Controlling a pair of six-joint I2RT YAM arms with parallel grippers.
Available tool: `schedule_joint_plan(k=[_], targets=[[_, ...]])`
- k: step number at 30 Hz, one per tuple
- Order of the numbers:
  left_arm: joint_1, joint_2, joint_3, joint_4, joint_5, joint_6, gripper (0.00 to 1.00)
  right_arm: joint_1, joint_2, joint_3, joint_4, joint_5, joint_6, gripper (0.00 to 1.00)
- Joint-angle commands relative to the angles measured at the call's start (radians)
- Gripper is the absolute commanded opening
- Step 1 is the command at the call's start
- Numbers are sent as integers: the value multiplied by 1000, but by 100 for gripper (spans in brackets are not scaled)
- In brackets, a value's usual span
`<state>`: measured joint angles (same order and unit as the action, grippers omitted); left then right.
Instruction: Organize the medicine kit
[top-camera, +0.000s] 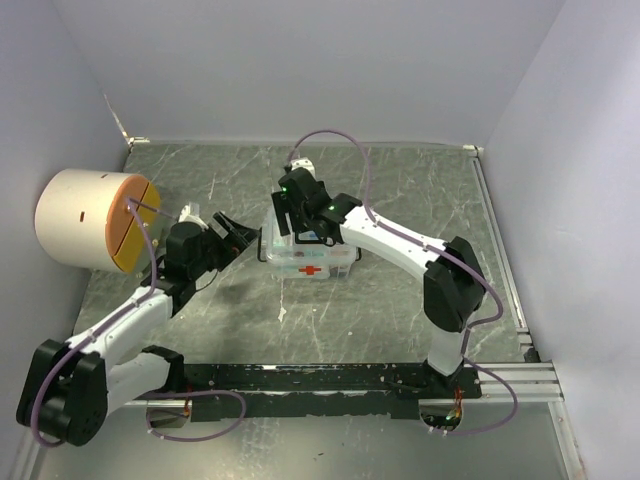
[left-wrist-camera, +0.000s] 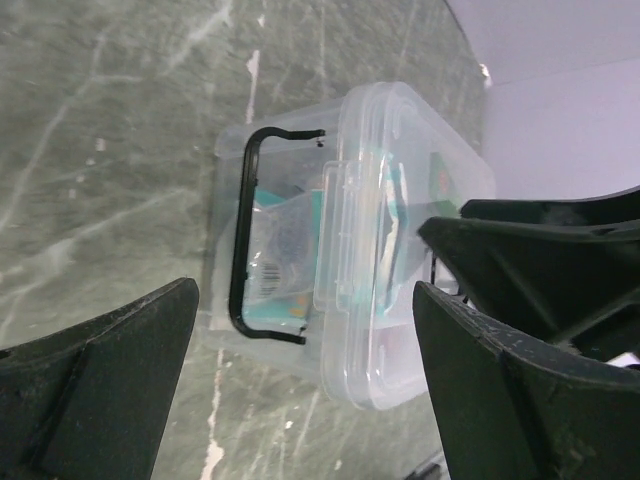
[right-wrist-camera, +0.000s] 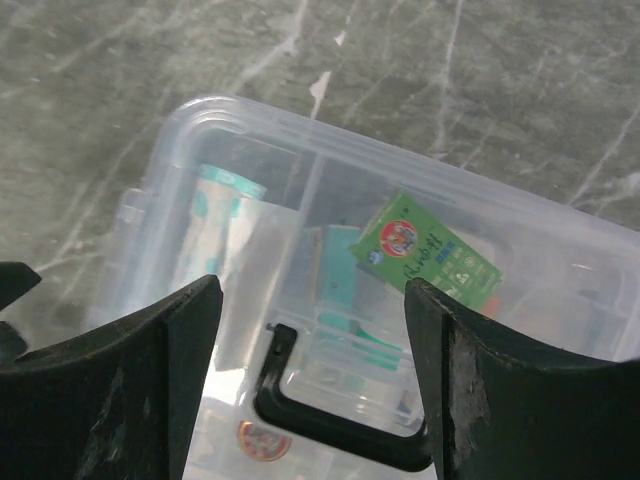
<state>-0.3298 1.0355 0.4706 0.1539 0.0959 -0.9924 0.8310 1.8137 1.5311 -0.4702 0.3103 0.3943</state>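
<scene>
- While both arms reach in over the green marbled table (top-camera: 400, 300), the first-aid box (top-camera: 310, 256) sits near its middle, between the two grippers.
- It is a clear plastic case with a red cross (top-camera: 312, 270) on the side facing the arm bases, and its lid is on.
- In the left wrist view the box (left-wrist-camera: 410, 190) shows a black carry handle (left-wrist-camera: 240, 240) lying flat against one clear face, with a lid latch (left-wrist-camera: 345, 230) beside it.
- Through the plastic the right wrist camera shows a green printed packet (right-wrist-camera: 425, 250), a teal-and-white packet (right-wrist-camera: 225, 215) and a small round red-and-yellow item (right-wrist-camera: 262, 440); the other contents are too blurred to name.
- The left gripper (top-camera: 240, 235) is at the box's left end with its jaws spread wide; it grips nothing, and in its own view (left-wrist-camera: 305, 330) the box appears in the gap between the fingers.
- The right gripper (top-camera: 290, 225) hangs over the box's far left part, slanting down to the left.
- Its jaws (right-wrist-camera: 312, 300) are also wide apart and hold nothing, with the handle (right-wrist-camera: 330, 430) seen low between them.
- I cannot tell whether either gripper touches the box.
- Well to the left, a cream cylinder (top-camera: 80, 215) with an orange end face (top-camera: 135, 225) lies on its side by the wall.
</scene>
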Motion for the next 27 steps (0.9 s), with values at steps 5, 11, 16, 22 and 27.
schedule_joint_plan(k=[5,11,16,22,27], targets=[[21,150,-73,358,174,-183,99,4,25,-28,-89,12,-13,74],[21,188,-104,430,155,-216,99,6,17,-101,-71,-3,7,74],[21,229,-131,532,166,-321,99,5,9,-117,-60,-6,17,74],[20,299,-157,686,172,-468,99,5,2,-124,-48,-7,22,74],[19,306,-129,615,175,-459,99,6,3,-129,-43,-8,25,74]])
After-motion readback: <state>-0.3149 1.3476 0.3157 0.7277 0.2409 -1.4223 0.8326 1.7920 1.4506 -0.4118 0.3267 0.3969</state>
